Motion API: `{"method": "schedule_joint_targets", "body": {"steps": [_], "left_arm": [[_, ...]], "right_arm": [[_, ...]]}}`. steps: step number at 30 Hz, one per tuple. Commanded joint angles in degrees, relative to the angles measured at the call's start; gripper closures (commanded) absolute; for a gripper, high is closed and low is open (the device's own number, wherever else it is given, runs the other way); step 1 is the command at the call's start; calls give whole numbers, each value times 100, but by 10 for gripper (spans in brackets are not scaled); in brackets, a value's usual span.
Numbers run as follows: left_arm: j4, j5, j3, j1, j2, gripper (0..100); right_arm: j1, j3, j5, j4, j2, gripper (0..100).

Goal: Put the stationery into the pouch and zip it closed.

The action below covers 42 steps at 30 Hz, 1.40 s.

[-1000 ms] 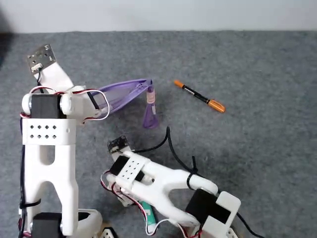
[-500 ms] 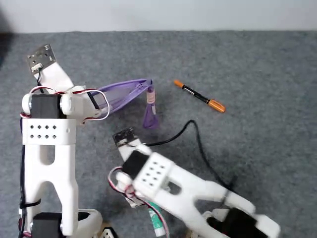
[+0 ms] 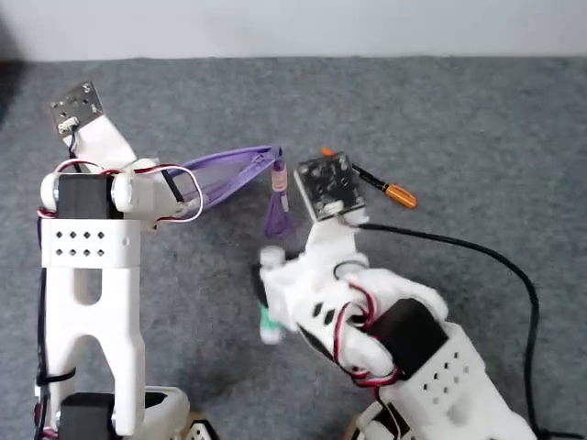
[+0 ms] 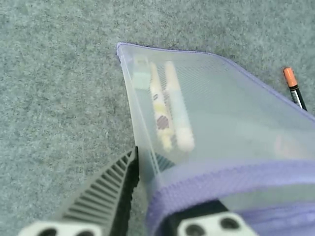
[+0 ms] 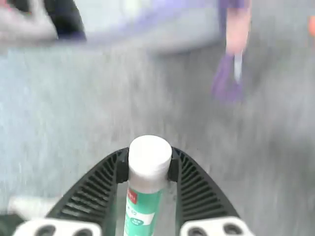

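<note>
The left hand [image 4: 147,189] was clamped tight on the edge of the pouch [image 4: 221,128], one finger on the outside of the clear mesh wall and the other tucked under the purple zip band. In the high view the pouch [image 3: 229,172] stretched from that hand toward the middle of the grey desk [image 3: 477,119]. A purple tassel [image 3: 279,216] with a pinkish piece above it trailed from its far corner onto the desk. Through the wall, the left wrist view showed two pale sticks [image 4: 170,113] lying side by side inside the pouch, with a small pale block [image 4: 141,78] just beyond their tips near the far corner; what kind of stationery these were could not be told. The right hand [image 5: 149,164] had closed round a glue stick [image 5: 146,201], both fingers pressed against its white cap, with the green label showing below. Seen from above, this hand [image 3: 264,310] hung over the desk just below the tassel and short of the pouch, and the glue stick [image 3: 267,321] showed as a green and white patch beside the arm's white casing. In the right wrist view the tassel [image 5: 229,73] lay ahead of the glue stick, off to one side, and the pouch [image 5: 147,19] ran as a blurred band beyond it. A black marker [image 3: 383,188] with orange ends lay on the desk apart from the pouch, its middle partly covered from above by the right arm's wrist camera [image 3: 326,183]. Its orange tip [image 4: 290,77] also showed past the pouch's edge in the left wrist view.
</note>
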Motion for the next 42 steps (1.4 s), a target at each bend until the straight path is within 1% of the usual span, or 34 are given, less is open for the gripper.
{"method": "schedule_joint_targets", "body": {"steps": [1,6,12,15,18,23,26,31,35,39,42], "left_arm": [[-123,18,-22,26,0,988],[-97,18,-22,26,0,988],[-97,18,-22,26,0,988],[-97,18,-22,26,0,988],[-114,18,-22,26,0,988],[-97,18,-22,18,0,988],[-88,18,-22,-9,-18,988],[-88,18,-22,-18,-9,988],[-132,18,-22,9,0,988],[-141,18,-22,18,0,988],[-141,18,-22,18,0,988]], "right_arm": [[242,-220,475,-1262,-154,991],[268,-220,976,-3143,-136,991],[268,-211,1591,-4945,207,991],[268,-211,1864,-5684,558,991],[268,-211,1960,-6167,1059,991],[382,-211,1952,-6492,1815,991],[470,-70,1952,-6492,1886,991],[523,519,1987,-6466,1437,991],[470,1152,2198,-6492,1042,991],[409,1345,2171,-6510,796,991],[382,1336,2198,-6923,576,991]]}}
